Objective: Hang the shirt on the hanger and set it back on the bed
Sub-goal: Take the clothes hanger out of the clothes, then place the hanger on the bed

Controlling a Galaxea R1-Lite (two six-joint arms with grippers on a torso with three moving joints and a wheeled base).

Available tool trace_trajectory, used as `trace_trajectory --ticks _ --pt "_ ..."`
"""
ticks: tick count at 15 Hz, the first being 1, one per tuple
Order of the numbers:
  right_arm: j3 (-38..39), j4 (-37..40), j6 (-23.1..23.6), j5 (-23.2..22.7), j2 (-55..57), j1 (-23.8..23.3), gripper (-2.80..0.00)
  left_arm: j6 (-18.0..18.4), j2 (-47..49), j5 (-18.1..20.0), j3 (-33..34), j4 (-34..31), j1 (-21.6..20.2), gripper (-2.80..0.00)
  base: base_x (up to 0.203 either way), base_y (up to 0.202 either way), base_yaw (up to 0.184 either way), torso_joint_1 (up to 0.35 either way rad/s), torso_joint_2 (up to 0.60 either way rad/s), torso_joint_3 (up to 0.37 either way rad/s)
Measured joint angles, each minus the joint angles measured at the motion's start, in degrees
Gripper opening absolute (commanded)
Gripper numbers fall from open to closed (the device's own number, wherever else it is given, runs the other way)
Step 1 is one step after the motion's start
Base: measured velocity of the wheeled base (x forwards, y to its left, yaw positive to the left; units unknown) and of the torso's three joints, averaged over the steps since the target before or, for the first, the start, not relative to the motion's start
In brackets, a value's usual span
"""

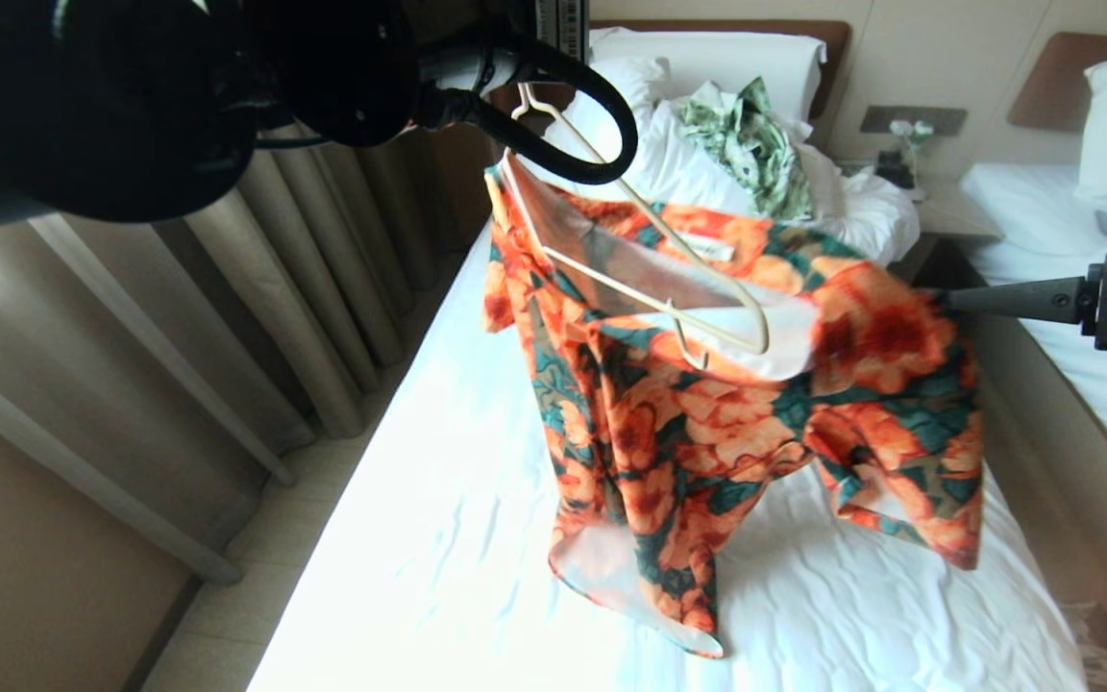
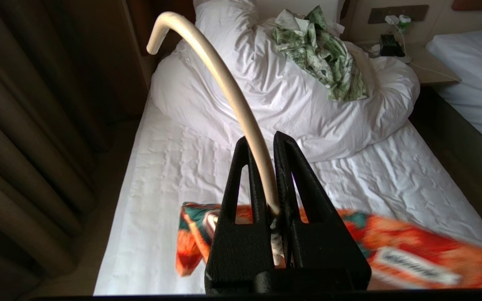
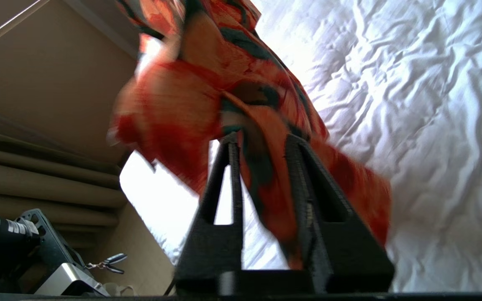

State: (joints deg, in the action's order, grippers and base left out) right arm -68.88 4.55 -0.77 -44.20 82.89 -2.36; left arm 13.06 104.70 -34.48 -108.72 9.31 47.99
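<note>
Left gripper: fingers clenched on hanger neck, keeping it raised above bed. Floral shirt: draped on hanger, one shoulder seated, lower hem on bed. Right gripper: fingers parted, shirt cloth between, likely letting go.

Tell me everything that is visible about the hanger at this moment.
The hanger is thin, cream-white and triangular with a curved hook; the material cannot be told. It hangs tilted in the air above the bed. The left gripper is shut on the base of its hook. The flowered shirt is draped over it, its collar around the frame.
</note>
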Motion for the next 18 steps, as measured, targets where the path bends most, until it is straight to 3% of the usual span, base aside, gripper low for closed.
trace_trajectory --ticks 7,8,13,18 --pt "2.1 0.0 0.6 0.2 -0.4 -0.8 -0.02 -0.1 0.2 0.0 0.0 0.1 0.0 -2.80 0.000 0.000 0.000 0.000 0.00 0.000" --pt "2.8 -0.1 1.0 0.2 -0.6 -1.0 -2.80 -0.1 0.2 -0.1 0.0 0.1 0.1 -2.80 0.000 0.000 0.000 0.000 0.00 0.000" --pt "3.8 -0.2 0.9 0.2 -1.6 -1.4 -2.80 -1.9 1.1 -0.2 1.5 -0.1 0.2 -2.80 0.000 0.000 0.000 0.000 0.00 0.000" --pt "4.0 -3.5 -8.8 0.1 -3.1 -2.0 -2.80 -7.6 7.6 -0.1 6.7 0.0 -2.7 -2.80 0.000 0.000 0.000 0.000 0.00 0.000"
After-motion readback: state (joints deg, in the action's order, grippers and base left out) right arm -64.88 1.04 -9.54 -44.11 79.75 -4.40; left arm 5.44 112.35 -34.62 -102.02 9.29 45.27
